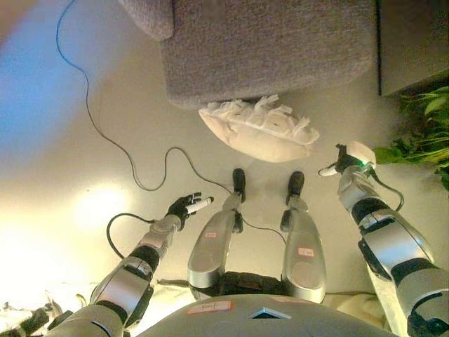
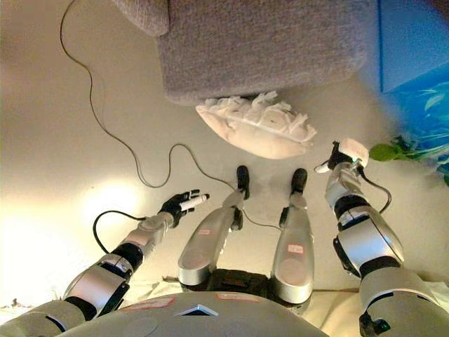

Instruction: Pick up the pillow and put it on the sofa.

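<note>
A cream pillow [image 1: 261, 131] with a ruffled white top lies on the floor, against the front edge of the grey sofa [image 1: 270, 45]. My left hand [image 1: 186, 206] is open, fingers straight, low over the floor left of the pillow and apart from it. My right hand [image 1: 345, 161] hangs just right of the pillow, empty, a white-tipped finger pointing toward it; the rest of its fingers are hard to make out. The pillow also shows in the right eye view [image 2: 258, 128].
A green plant [image 1: 424, 133] stands at the right. A dark cabinet [image 1: 414, 42] stands beside the sofa at the upper right. A sofa cushion corner [image 1: 149, 17] juts out at the top left. Pale floor [image 1: 63, 140] stretches to the left.
</note>
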